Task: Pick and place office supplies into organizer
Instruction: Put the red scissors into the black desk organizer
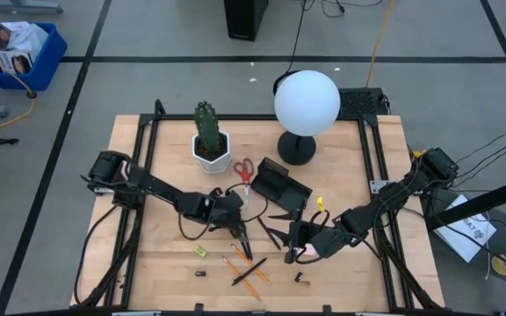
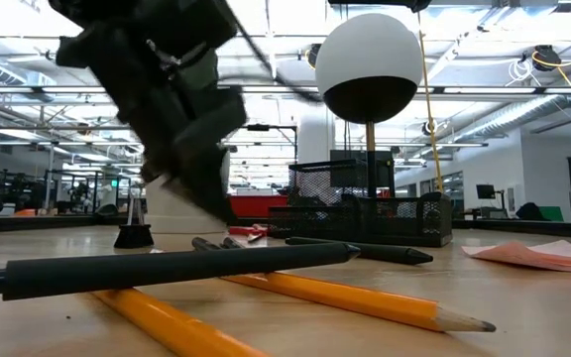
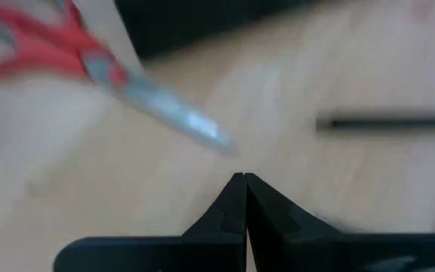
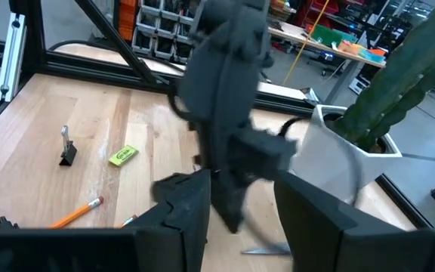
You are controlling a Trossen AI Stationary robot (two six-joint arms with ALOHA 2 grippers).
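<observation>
My left gripper is shut with nothing between its fingers. It hovers over the table's middle, just short of the blade tip of the red-handled scissors, which lie flat beside the black organizer. A black pen lies on the wood near it. My right gripper stands open and raised at the near right, facing the left arm. Orange pencils and pens lie near the front edge. A pink sticky-note pad lies flat on the table.
A white pot with a cactus and a lamp with a white globe stand at the back. A black clip and a small yellow piece lie on the near left; another clip lies near the front edge.
</observation>
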